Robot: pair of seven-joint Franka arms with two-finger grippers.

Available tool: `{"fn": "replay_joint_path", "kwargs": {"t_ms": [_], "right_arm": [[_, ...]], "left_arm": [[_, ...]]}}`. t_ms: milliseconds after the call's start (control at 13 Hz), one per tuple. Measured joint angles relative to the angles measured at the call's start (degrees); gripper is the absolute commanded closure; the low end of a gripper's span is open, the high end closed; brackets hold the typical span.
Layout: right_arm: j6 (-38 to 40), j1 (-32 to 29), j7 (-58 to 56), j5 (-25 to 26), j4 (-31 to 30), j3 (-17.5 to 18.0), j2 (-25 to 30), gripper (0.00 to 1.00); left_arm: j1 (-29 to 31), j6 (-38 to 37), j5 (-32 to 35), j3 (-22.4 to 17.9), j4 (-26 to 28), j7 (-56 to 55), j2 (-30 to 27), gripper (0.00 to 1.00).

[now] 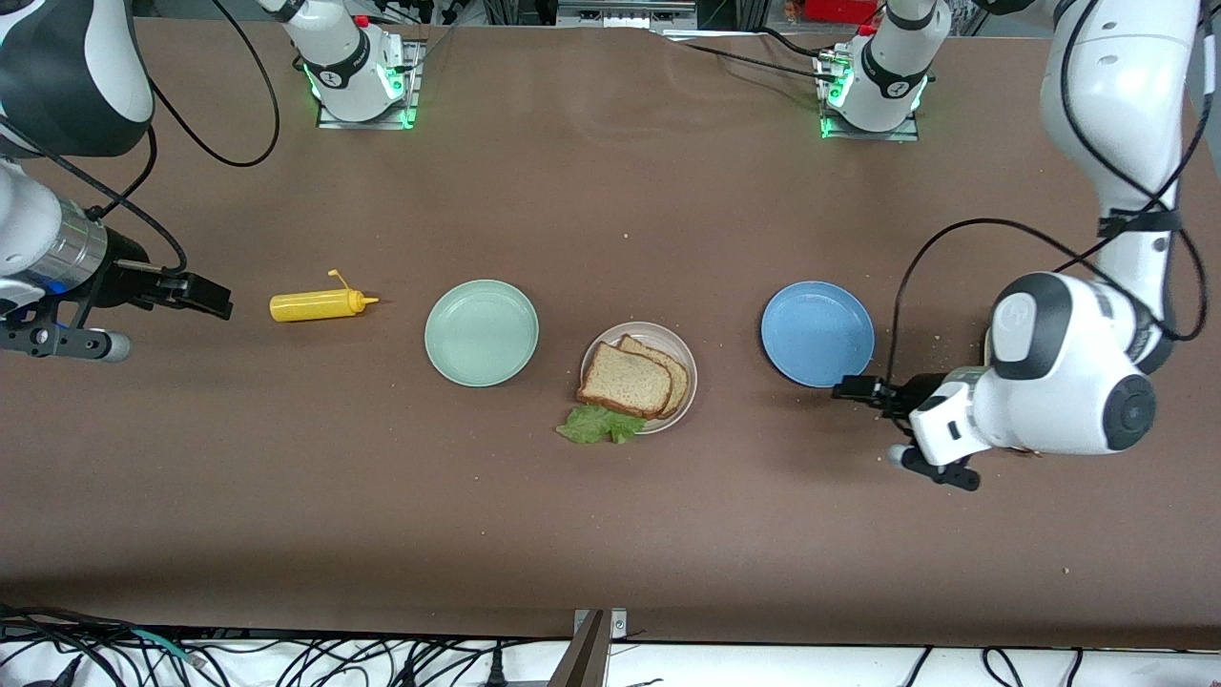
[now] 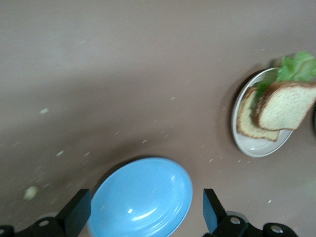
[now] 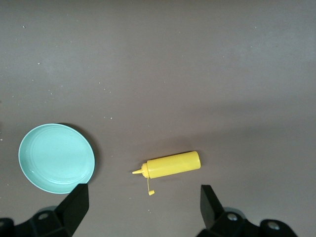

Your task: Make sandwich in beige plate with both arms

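My left gripper (image 1: 856, 388) hangs empty with fingers spread, just beside the blue plate (image 1: 817, 333) at the left arm's end of the table. My right gripper (image 1: 205, 294), fingers also apart and empty, waits near the yellow squeeze bottle (image 1: 320, 304), which lies on its side beside the mint-green plate (image 1: 482, 333). Between the two coloured plates sits the beige plate (image 1: 683, 360), holding two overlapping bread slices (image 1: 625, 379); the lettuce leaf (image 1: 601, 425) pokes from under them over the rim nearest the front camera.
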State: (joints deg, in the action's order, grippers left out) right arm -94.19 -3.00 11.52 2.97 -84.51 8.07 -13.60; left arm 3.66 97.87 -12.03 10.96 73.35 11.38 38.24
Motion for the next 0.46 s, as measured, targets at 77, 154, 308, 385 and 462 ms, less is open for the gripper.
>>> {"fn": "replay_joint_path", "kwargs": {"t_ms": [77,154,308,385,462], "right_arm": [[0.0,0.0,0.0,0.0,0.0,0.0,0.0,0.00],[0.0,0.0,0.0,0.0,0.0,0.0,0.0,0.00],[0.0,0.0,0.0,0.0,0.0,0.1,0.0,0.00],[0.0,0.0,0.0,0.0,0.0,0.1,0.0,0.00],[0.0,0.0,0.0,0.0,0.0,0.1,0.0,0.00]], "left_arm": [[1.0,-1.7,2.4,-0.1,0.2,-0.2,-1.3,0.00],[2.2,-2.6,4.6,-0.3,0.9,-0.3,-2.8,0.00],[4.4,-3.2,8.0,-0.4,3.1,-0.6,-6.2,0.00],[5.2,-3.3,9.1,-0.4,4.1,-0.7,-7.8,0.00],[5.8,-3.5,10.1,-0.4,5.1,-1.1,-9.3,0.00]]}}
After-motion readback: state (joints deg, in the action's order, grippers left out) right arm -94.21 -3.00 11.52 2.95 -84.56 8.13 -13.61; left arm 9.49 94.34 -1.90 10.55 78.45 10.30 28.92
